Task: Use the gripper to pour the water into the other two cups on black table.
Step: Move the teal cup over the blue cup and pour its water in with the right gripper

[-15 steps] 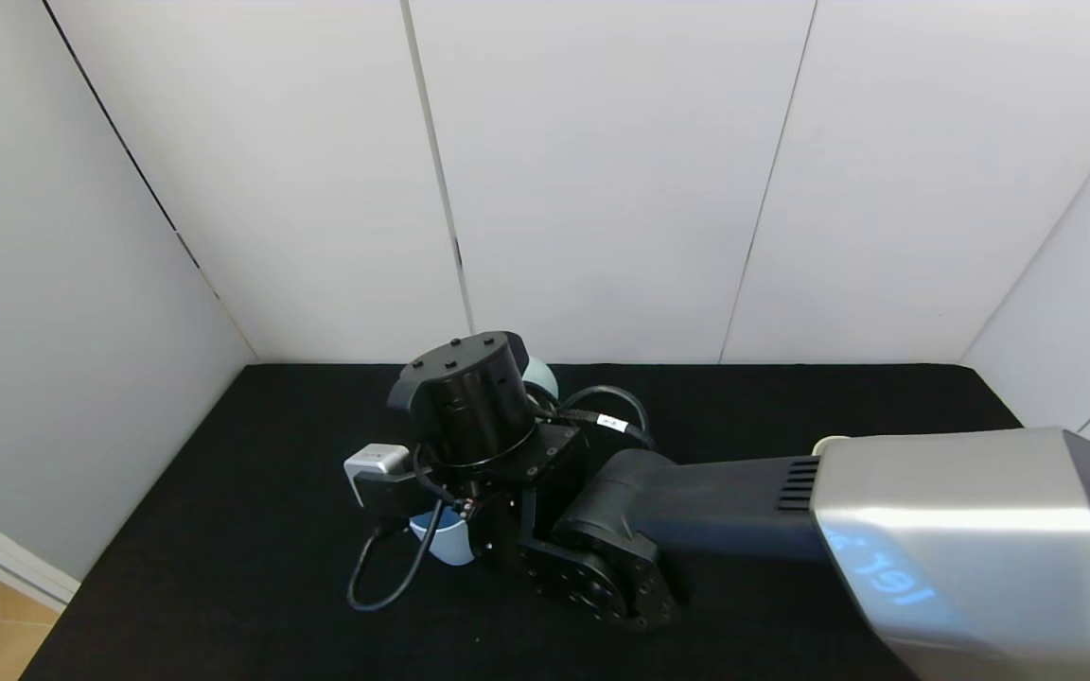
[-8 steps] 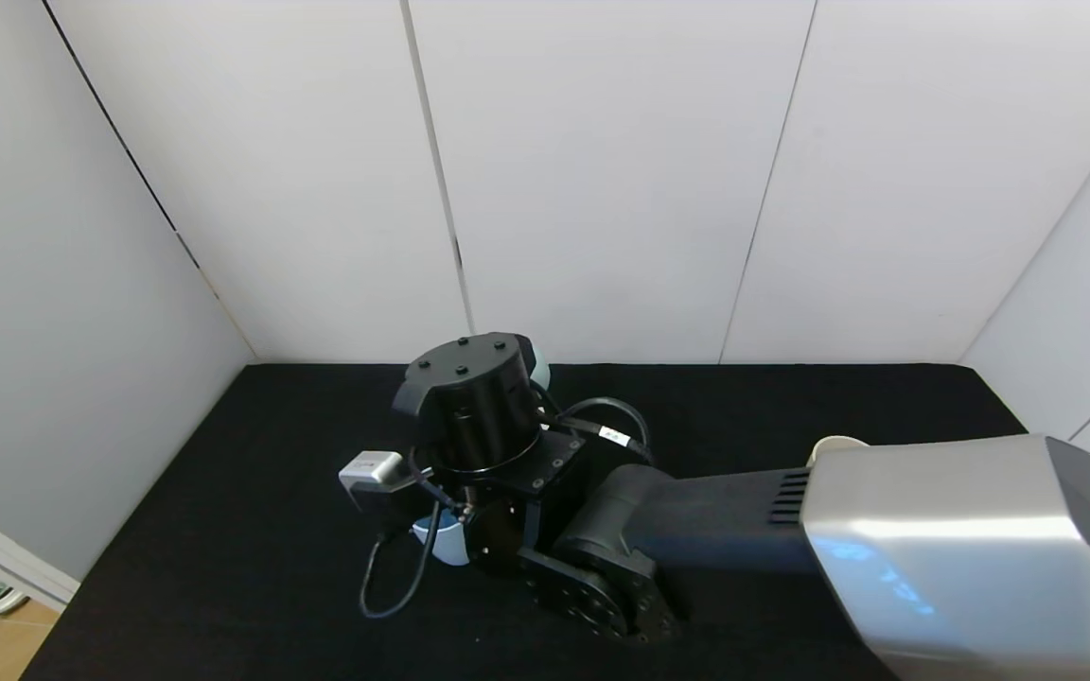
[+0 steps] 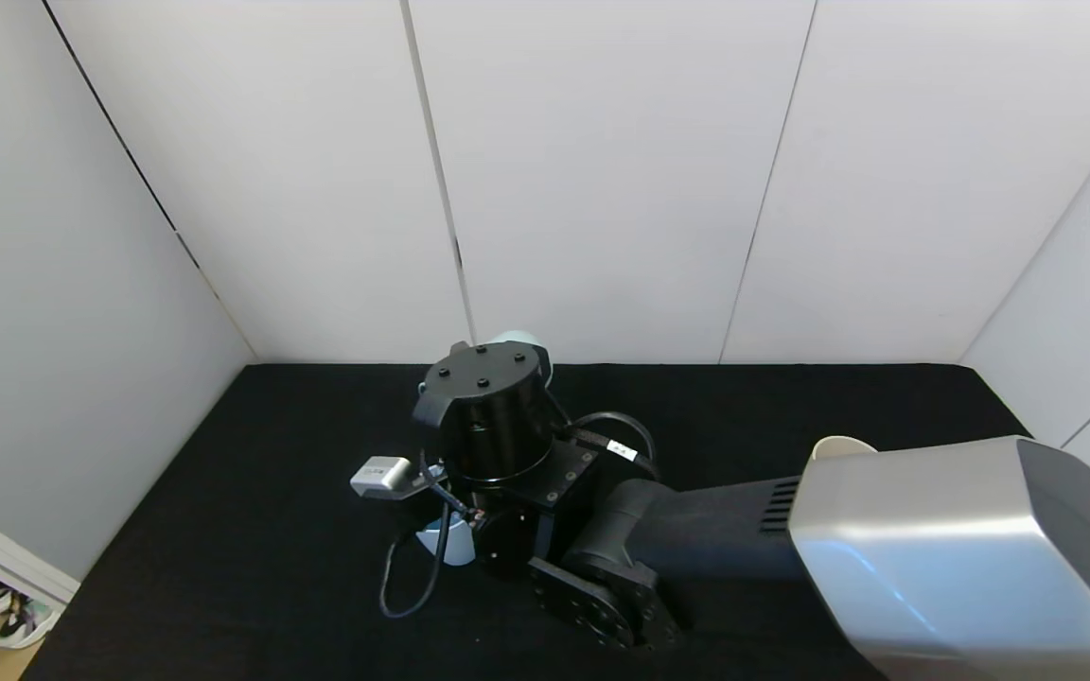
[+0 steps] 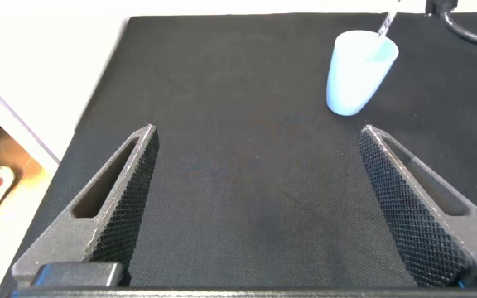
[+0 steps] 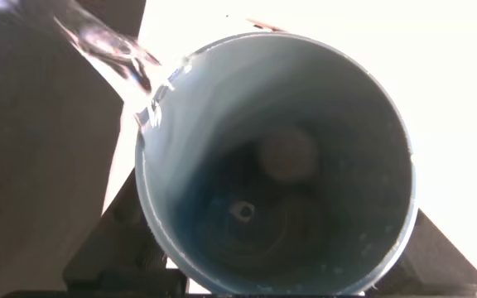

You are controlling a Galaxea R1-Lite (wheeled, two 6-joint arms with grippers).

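Note:
My right gripper (image 3: 507, 364) is shut on the teal-green cup (image 3: 518, 341) and holds it tipped above the black table (image 3: 791, 397). In the right wrist view the teal-green cup (image 5: 276, 165) fills the frame, and a thin stream of water (image 5: 110, 45) runs off its rim. The light blue cup (image 3: 450, 546) stands upright under the wrist. In the left wrist view the stream (image 4: 385, 23) falls into the light blue cup (image 4: 358, 73). The cream cup (image 3: 838, 445) stands at the right, half hidden by the right arm. My left gripper (image 4: 257, 132) is open and empty, well above the table.
White panel walls (image 3: 602, 189) close the table at the back and both sides. The right arm's silver forearm (image 3: 942, 549) crosses the front right of the table. A black cable loop (image 3: 408, 596) hangs by the light blue cup. The table's left edge (image 4: 98, 99) drops to the floor.
The right wrist has risen and turned further, so the teal-green cup is tipped more. The forearm has shifted slightly. The light blue cup has stayed in place.

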